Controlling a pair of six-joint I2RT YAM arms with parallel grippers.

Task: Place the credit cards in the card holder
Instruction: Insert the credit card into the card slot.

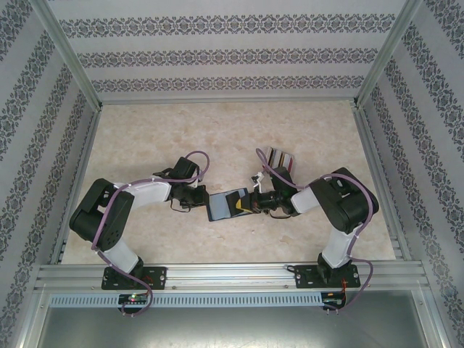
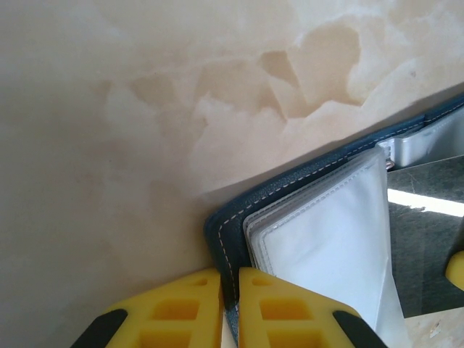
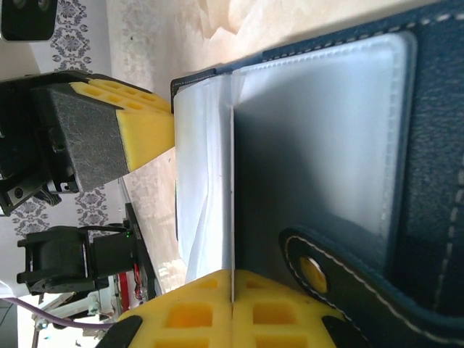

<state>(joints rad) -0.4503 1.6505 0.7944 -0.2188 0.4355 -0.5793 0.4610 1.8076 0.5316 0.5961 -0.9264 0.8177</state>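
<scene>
Marbled beige table [image 1: 145, 138], card holder [image 1: 220, 206], card rack [image 1: 280, 158]

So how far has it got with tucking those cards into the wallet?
Done: the card holder is open, its clear sleeves showing. In hand: the left gripper pinches its navy edge while the right gripper holds a dark card at the sleeves, not yet visibly inside. Left: seating that card, then the spare cards standing behind the right arm.

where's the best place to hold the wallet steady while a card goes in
The bare outer rim of the navy cover, pinched from the left, as the left gripper does now. The wallet lies open with its clear sleeves facing the right gripper, so a rim grip there probably steadies it without blocking the dark card.
</scene>
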